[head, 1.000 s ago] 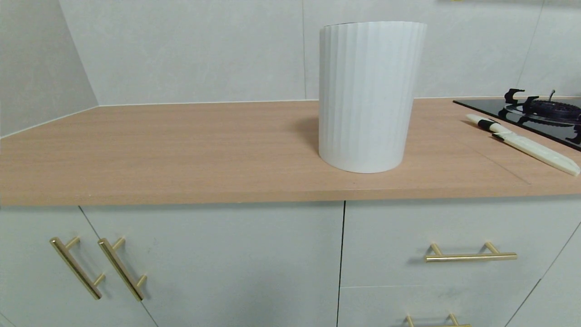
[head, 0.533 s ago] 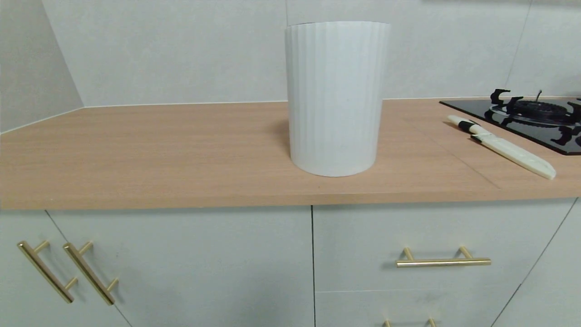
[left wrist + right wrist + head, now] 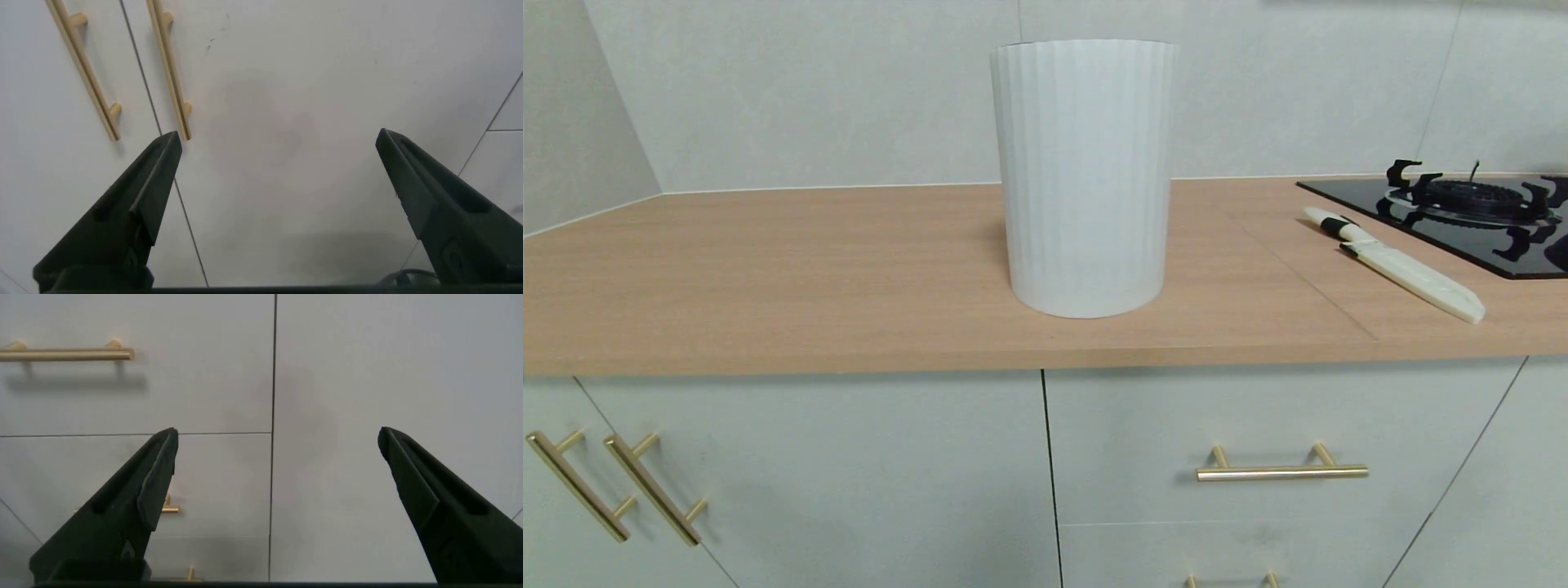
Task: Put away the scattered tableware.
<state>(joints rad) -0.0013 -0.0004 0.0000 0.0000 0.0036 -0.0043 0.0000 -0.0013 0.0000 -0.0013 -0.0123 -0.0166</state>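
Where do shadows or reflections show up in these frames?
Head view: the white ribbed container throws a soft shadow toward the robot's left on the counter; the black hob mirrors its burner grate. Right wrist view: the drawer handle casts a faint shadow below itself on the cabinet front.

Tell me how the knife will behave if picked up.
The knife looks slim and rigid, so probably light and stiff. It lies flat on the counter, so a push likely slides it rather than rolls it. Its smooth blade may slip; the handle seems safer.
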